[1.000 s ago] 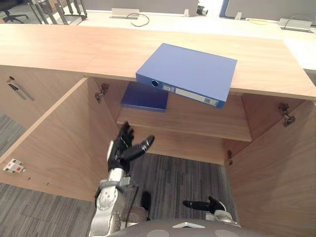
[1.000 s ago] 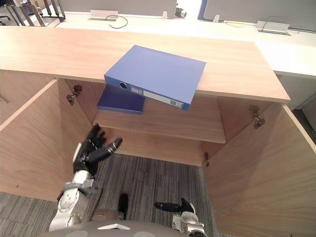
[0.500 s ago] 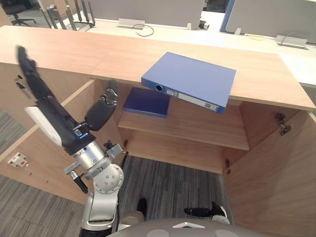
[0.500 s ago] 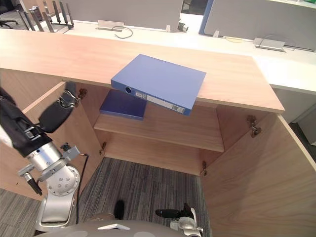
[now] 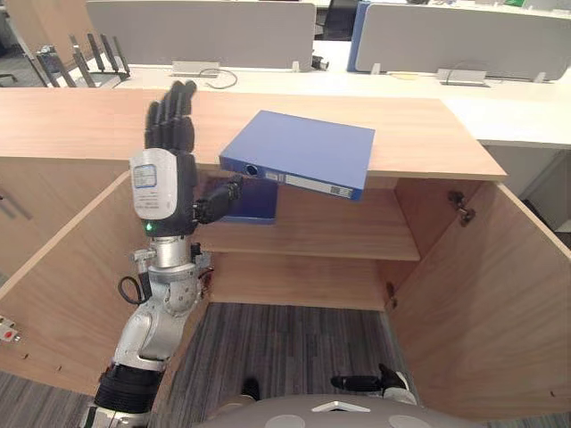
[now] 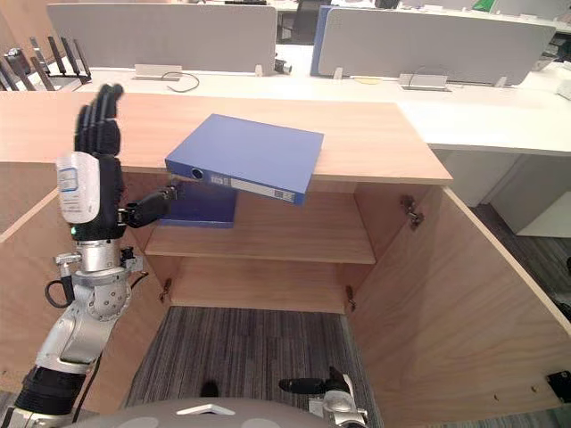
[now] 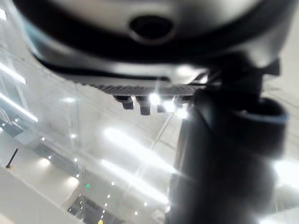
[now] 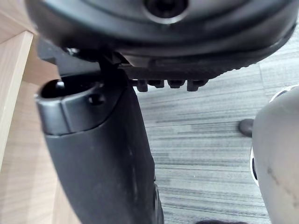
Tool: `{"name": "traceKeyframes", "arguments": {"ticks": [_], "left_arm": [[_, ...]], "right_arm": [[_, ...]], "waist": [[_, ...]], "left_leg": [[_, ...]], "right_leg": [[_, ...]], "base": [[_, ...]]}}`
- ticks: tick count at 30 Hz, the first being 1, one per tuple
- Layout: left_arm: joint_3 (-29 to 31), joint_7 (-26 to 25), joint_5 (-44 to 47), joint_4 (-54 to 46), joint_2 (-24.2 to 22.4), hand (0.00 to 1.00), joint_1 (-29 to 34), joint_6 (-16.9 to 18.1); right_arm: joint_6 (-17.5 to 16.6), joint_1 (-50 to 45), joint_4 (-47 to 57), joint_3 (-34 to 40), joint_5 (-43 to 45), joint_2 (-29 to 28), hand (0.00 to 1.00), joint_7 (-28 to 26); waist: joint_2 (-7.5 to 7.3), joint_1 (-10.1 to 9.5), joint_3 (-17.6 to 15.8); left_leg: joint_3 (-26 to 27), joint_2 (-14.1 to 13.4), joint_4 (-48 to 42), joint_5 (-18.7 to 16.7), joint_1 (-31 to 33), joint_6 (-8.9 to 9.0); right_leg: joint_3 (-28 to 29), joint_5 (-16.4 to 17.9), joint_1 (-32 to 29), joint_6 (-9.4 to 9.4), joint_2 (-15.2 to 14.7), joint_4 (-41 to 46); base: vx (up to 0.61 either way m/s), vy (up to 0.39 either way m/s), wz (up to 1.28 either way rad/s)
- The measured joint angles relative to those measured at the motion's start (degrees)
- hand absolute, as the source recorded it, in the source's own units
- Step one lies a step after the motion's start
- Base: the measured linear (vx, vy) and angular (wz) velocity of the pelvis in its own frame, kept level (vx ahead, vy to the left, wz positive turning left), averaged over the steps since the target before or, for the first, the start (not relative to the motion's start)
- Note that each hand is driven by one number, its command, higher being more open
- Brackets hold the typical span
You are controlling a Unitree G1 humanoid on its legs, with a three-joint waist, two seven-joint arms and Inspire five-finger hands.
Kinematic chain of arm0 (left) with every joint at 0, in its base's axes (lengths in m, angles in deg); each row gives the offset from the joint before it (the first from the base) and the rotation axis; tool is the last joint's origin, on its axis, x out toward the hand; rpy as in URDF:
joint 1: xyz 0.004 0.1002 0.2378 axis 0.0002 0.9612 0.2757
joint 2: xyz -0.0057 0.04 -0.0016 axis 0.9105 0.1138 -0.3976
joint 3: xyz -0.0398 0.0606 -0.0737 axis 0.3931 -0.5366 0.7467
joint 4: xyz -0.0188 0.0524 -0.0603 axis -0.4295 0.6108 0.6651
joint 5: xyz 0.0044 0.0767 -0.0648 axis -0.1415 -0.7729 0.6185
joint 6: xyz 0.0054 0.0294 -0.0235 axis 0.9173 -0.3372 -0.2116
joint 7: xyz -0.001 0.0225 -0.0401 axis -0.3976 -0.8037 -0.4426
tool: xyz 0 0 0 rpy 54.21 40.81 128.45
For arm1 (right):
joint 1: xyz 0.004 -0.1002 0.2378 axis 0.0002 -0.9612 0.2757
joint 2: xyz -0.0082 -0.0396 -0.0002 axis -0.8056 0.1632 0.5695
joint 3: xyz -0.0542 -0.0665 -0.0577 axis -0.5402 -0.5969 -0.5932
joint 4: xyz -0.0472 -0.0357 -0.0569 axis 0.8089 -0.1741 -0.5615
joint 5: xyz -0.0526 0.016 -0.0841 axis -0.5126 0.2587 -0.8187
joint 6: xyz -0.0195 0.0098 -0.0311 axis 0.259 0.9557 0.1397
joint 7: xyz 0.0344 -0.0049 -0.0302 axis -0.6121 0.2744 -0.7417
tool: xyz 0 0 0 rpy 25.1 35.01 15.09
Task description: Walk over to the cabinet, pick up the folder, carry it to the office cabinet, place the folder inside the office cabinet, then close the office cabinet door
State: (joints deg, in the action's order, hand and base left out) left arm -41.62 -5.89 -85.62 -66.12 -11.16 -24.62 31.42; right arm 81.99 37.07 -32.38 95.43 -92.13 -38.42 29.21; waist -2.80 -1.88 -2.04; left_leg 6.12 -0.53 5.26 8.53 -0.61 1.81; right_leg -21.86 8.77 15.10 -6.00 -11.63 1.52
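While its two doors, left door (image 5: 62,294) and right door (image 5: 482,303), stand swung wide, the wooden cabinet (image 5: 428,134) shows one inner shelf (image 5: 339,232) and grey carpet (image 5: 294,348) before it. Behind the cabinet runs a white bench (image 5: 500,98) backed by grey partition screens (image 5: 205,31).

Task item: the blue folder (image 5: 303,147) lies flat on the cabinet top, turned at an angle, its labelled spine and near corner overhanging the front edge above the opening. It is not inside the cabinet. A second, darker blue folder (image 5: 254,201) lies flat at the left end of the shelf, partly under that overhang.

Left hand (image 5: 165,183): raised upright in front of the cabinet, just left of the blue folder, fingers straight and close together, thumb jutting sideways below the overhanging spine. It holds nothing; contact with the folder cannot be established.

Right hand (image 5: 361,383): low over the carpet, fingers extended and empty.
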Motion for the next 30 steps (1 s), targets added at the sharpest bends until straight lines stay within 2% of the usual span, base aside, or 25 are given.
{"name": "traceKeyframes", "arguments": {"ticks": [9, 14, 18, 21, 30], "left_arm": [[-0.23, 7.71, 0.49, 7.72, 5.70, 1.00, -2.93, 2.32], [-2.57, 9.97, 0.96, 11.92, 6.86, 1.00, -7.92, 2.36], [-3.74, 11.39, 0.95, 14.95, 7.08, 1.00, -10.89, 2.48], [-4.35, 11.86, 0.85, 16.44, 7.54, 1.00, -12.49, 2.37], [-9.88, 13.14, 0.02, 21.08, 10.24, 1.00, -18.28, 2.25]], "right_arm": [[0.32, 0.20, 0.01, 0.55, -0.05, 0.09, 1.00, -1.52], [0.38, 0.24, 0.40, 0.59, -0.04, 0.57, 1.00, -2.21], [0.37, 0.34, 0.95, 0.73, -0.05, 0.78, 1.00, -2.32], [0.37, 0.45, 0.96, 1.26, -0.06, 0.82, 1.00, -2.35], [0.47, -0.19, 0.85, 2.14, -2.41, 1.40, 1.00, -2.63]], "waist": [[-1.66, 0.53, -0.40], [-1.41, 1.71, -0.55], [-1.00, 2.93, -0.71], [-1.03, 3.72, -0.73], [-2.01, 3.83, -0.57]], "left_leg": [[0.55, 0.22, -0.24, -0.49, -1.81, 0.38], [0.50, -0.15, -0.04, -0.65, -2.35, 0.62], [0.73, -0.34, 0.02, -1.97, -3.22, 1.49], [0.72, -0.20, 0.02, -2.84, -3.49, 1.32], [1.17, 0.03, -0.24, -3.15, -3.93, 0.95]], "right_leg": [[1.06, -0.32, 1.26, 0.82, -0.14, -0.81], [1.32, -0.65, 1.69, 1.02, 0.12, -1.39], [1.94, -1.03, 2.00, 0.82, 0.02, -1.70], [2.19, -1.04, 1.99, 0.89, -0.18, -1.78], [2.47, -1.30, 2.18, 3.53, -0.16, -2.23]], "base": [[0.06, -0.055, -0.11], [-0.01, -0.056, -0.09], [-0.05, -0.020, -0.14], [-0.04, -0.010, -0.07], [0.03, -0.028, -0.04]]}}
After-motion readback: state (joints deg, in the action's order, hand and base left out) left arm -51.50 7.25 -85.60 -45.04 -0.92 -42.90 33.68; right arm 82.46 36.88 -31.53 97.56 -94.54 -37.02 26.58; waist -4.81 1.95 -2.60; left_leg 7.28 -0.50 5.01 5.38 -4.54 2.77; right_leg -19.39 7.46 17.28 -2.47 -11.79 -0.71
